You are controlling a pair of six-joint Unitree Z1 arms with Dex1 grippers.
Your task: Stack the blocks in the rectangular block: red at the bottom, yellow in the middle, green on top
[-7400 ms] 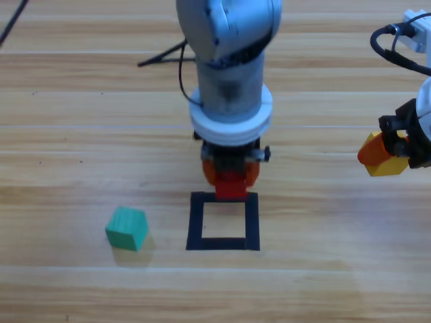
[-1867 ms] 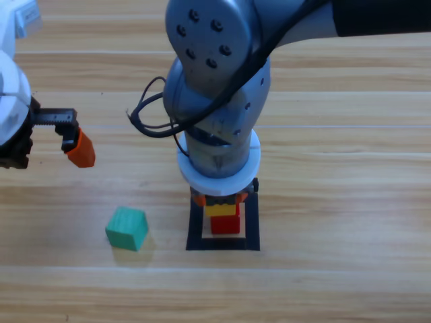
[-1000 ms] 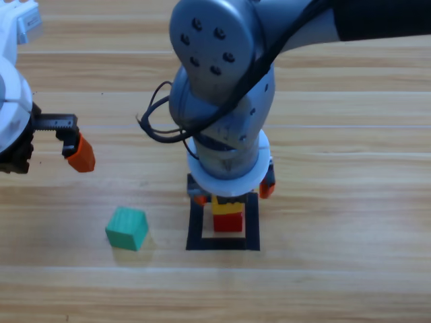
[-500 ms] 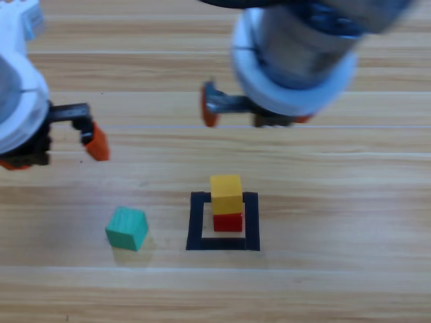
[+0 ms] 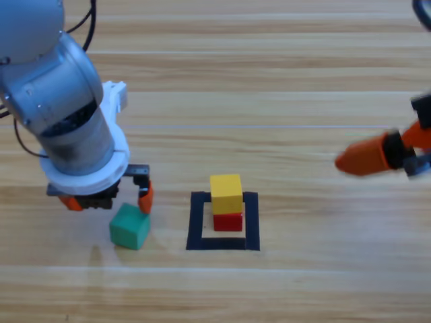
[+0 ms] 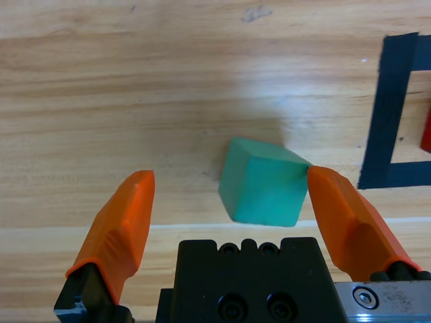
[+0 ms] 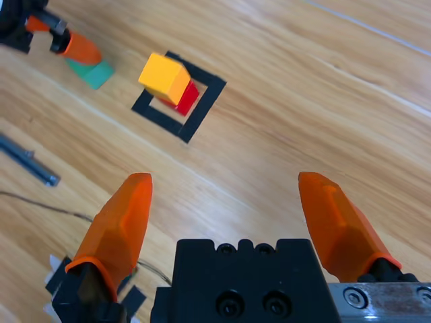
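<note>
The yellow cube [image 5: 226, 192] sits on the red cube [image 5: 228, 221] inside the black tape rectangle [image 5: 196, 225]. Left of the rectangle, the green cube [image 5: 129, 228] rests on the wood. My left gripper [image 5: 108, 200] hangs open just above and behind the green cube. In the left wrist view the green cube [image 6: 262, 183] lies between the open jaws of the left gripper [image 6: 229, 176], with the right jaw at its corner. My right gripper [image 5: 377, 156] is at the right edge, open [image 7: 225, 182] and holding nothing. The right wrist view shows the yellow cube [image 7: 163, 75] on the red cube [image 7: 186, 99] from afar.
Black cables [image 5: 81, 23] trail behind the left arm at the top left. A grey rod [image 7: 27, 161] lies on the wood in the right wrist view. Bare wood surrounds the tape rectangle [image 7: 202, 114].
The right arm has let go of the yellow cube on the red one and drawn back to the right edge. The left arm has swung in and come down over the green cube.
</note>
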